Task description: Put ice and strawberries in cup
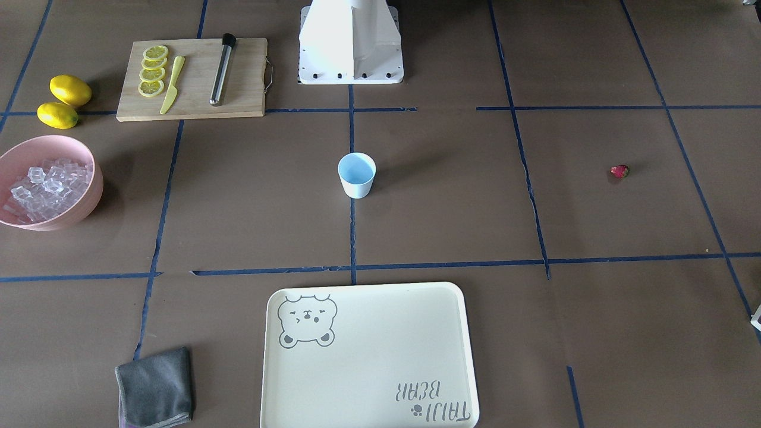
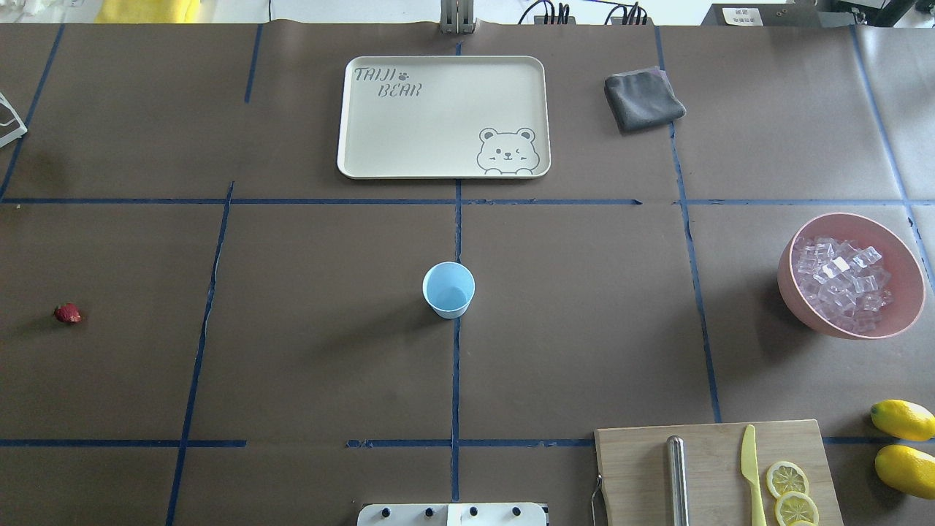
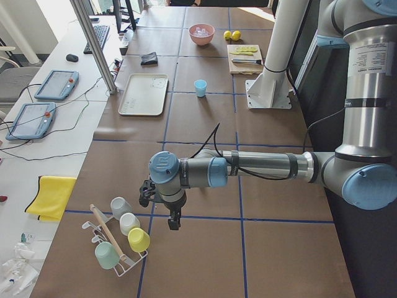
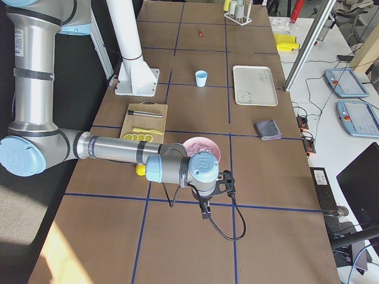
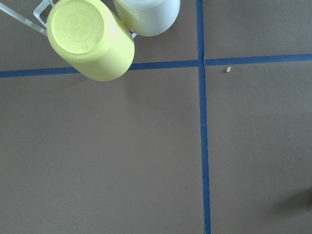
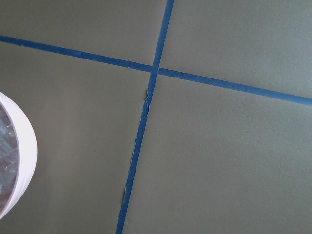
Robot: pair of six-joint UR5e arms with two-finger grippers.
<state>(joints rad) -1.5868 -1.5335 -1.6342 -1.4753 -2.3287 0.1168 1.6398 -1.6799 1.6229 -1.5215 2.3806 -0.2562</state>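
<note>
Both big arms hang far from the cup [image 2: 448,289], one out at each end of the table. The left gripper [image 3: 174,222] and the right gripper [image 4: 205,211] look too small here, so I cannot tell if their claws are apart or together. The pink bowl [image 2: 909,274] sits well off to the cup's right, on the robot's right side, and is full of ice [image 2: 840,285]. The cup stands up with nothing in it. The strawberry [image 2: 67,313] lies well off to the cup's left. I think the job has not started yet. Next, an open claw must go down, pinch one slippery cube or the berry, and carry it over the cup.
</note>
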